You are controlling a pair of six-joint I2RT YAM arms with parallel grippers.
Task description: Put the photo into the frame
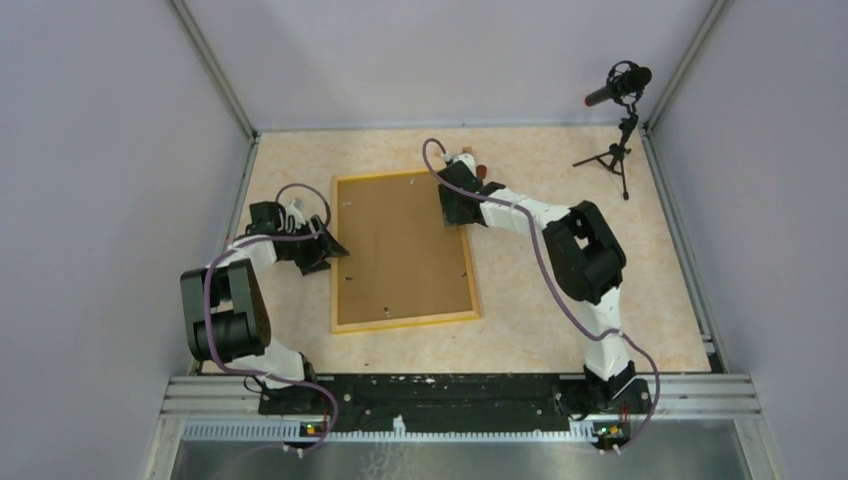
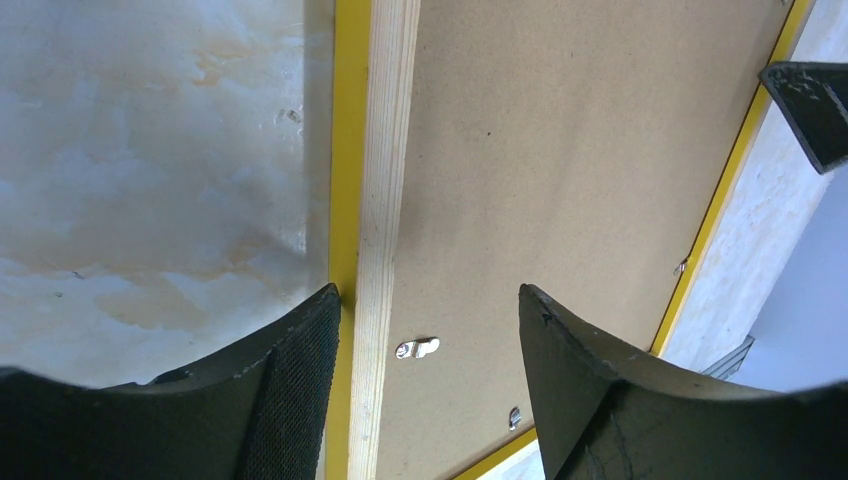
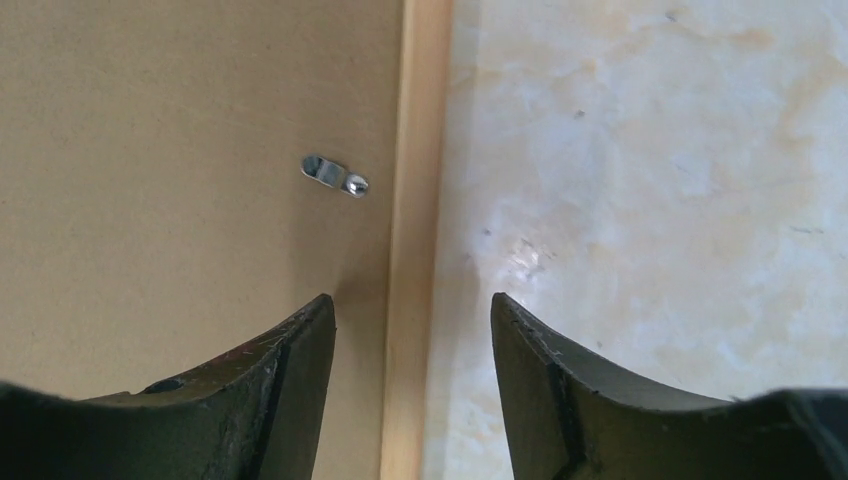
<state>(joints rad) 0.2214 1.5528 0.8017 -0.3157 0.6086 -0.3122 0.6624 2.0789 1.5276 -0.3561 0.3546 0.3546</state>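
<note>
Brown backing board [image 1: 400,245] fills frame [image 1: 405,322]; frame lies back-up mid-surface [image 1: 520,345]. Photo not in your view; cannot tell whether under board. Your left hand [image 2: 427,300] open, fingers astride frame's left rail, one over bare surface, other over board. Your right hand [image 3: 412,305] open too, astride right rail near far corner. Small metal clip [image 3: 335,176] on board just beside that rail.

My arms are white tubular links [image 1: 520,212] joined by bulky black joint housings [image 1: 585,250], each trailed by a looping purple cable [image 1: 543,265]. My left gripper [image 2: 428,300] and right gripper [image 3: 410,300] have matte black, curved, tapering fingers [image 2: 290,400]; one left pad shows fine mesh.
</note>
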